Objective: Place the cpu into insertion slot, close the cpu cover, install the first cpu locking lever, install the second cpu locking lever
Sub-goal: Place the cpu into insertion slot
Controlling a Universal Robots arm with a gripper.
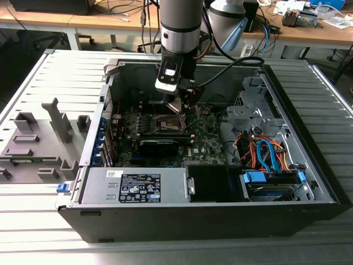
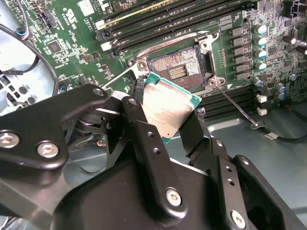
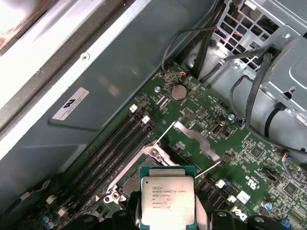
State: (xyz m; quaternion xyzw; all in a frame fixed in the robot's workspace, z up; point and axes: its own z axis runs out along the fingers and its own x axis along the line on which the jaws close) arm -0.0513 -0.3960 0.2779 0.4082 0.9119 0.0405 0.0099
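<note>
Pinching small square silvery-topped cpu (image 2: pixel 170 103) by its edges, black gripper (image 2: pixel 166 115) hovers above dark square metal-rimmed insertion slot (image 2: pixel 180 67); placement step, seating likely demands squared alignment.

I see the cpu (image 2: pixel 170 108) clamped between the fingers (image 2: pixel 139 120), just beside the insertion slot (image 2: pixel 178 66) and not in it. The slot sits on the board inside the case (image 1: pixel 325 182), which lies on the worktop (image 1: pixel 33 237). The power supply (image 1: pixel 135 185) lies nearer the exterior camera than the board.
</note>
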